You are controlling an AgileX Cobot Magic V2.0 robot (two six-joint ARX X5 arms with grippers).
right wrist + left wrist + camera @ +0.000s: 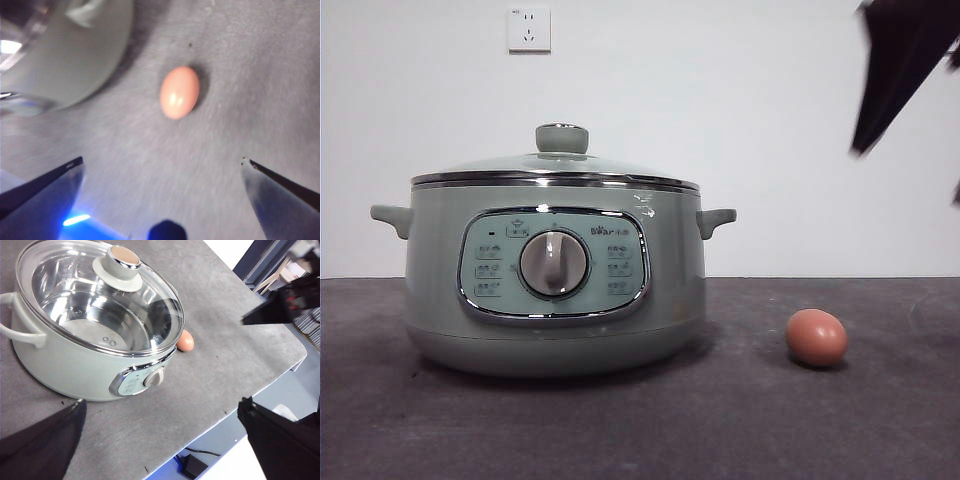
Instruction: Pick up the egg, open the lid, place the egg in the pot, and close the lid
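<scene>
Large round sage-green electric pot standing on grey worktop, closed by domed glass lid with green knob; bare steel interior seen through glass. Small brown oval egg lying beside pot toward worktop's right edge, long axis level. Panel lettering too small to read. Right end effector above egg, spread wide, holding nothing; left end effector likewise wide apart, holding nothing.
</scene>
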